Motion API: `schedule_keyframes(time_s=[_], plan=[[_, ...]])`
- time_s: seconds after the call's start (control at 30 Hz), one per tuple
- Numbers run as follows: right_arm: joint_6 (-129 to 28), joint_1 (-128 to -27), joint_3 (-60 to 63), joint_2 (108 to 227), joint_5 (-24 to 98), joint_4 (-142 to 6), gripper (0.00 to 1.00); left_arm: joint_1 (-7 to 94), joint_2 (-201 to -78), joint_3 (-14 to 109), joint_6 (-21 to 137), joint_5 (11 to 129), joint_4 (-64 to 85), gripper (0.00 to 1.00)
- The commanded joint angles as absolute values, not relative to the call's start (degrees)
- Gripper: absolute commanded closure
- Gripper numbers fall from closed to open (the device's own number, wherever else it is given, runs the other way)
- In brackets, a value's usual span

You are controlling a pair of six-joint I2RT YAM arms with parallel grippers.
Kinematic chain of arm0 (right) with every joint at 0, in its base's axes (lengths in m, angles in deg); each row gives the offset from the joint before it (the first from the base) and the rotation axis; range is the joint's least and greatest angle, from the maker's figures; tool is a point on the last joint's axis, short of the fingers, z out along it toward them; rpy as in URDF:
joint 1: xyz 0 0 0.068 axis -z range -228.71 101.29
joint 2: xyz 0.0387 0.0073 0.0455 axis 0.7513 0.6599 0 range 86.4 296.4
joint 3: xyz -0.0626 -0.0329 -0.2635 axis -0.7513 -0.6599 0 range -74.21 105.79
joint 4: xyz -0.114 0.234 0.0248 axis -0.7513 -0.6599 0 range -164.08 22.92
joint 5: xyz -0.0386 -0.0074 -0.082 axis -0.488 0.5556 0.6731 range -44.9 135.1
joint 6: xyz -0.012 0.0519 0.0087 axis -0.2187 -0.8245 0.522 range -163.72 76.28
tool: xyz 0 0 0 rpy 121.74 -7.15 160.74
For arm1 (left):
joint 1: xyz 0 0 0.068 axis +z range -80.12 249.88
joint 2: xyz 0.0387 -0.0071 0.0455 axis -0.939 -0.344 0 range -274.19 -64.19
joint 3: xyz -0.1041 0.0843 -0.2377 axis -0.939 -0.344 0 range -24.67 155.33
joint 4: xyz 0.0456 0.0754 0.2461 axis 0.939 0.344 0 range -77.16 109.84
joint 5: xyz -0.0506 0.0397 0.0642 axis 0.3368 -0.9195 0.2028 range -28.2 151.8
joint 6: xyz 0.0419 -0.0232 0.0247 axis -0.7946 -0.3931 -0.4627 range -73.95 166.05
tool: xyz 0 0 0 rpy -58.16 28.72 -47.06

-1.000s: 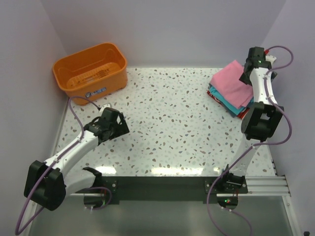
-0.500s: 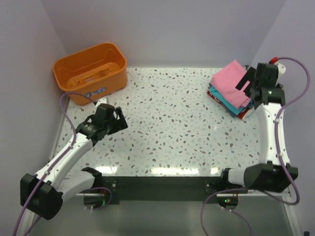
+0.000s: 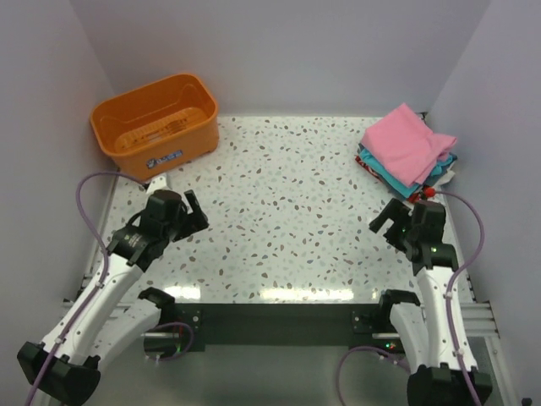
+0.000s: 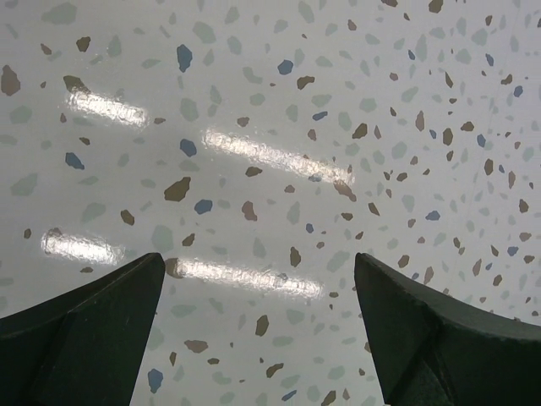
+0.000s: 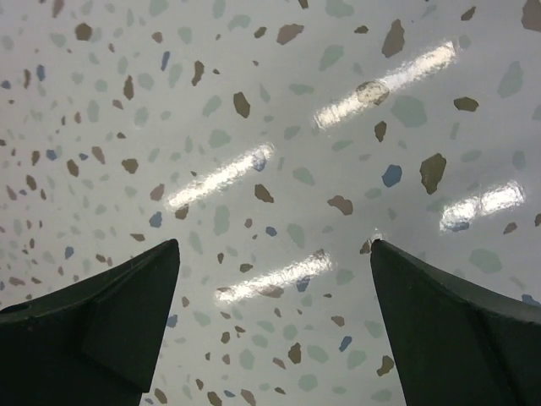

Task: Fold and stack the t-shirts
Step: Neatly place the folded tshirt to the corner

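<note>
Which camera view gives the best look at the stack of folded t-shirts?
The top external view. It shows the whole stack of t-shirts at the far right corner, the pink shirt on top. Both wrist views show none of it, only the speckled table.

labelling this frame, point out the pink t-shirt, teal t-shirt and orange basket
pink t-shirt (image 3: 406, 142): top external view, its top face
teal t-shirt (image 3: 396, 179): top external view, exposed front edge
orange basket (image 3: 193, 142): top external view, near side wall
</note>
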State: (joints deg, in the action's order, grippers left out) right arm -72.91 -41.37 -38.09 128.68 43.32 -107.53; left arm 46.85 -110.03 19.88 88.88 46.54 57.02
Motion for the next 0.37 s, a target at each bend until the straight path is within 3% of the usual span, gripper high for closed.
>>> schedule_keyframes(time_s=[0.0, 0.33], plan=[[-73.4, -41.2, -39.1, 122.4, 40.0, -101.7, 0.01, 46.9, -107.1, 20.1, 90.4, 44.4, 59.9, 0.00], [-72.1, -41.2, -39.7, 122.0, 42.2, -104.3, 0.01, 46.8, -101.3, 18.7, 92.3, 44.1, 60.9, 0.00]])
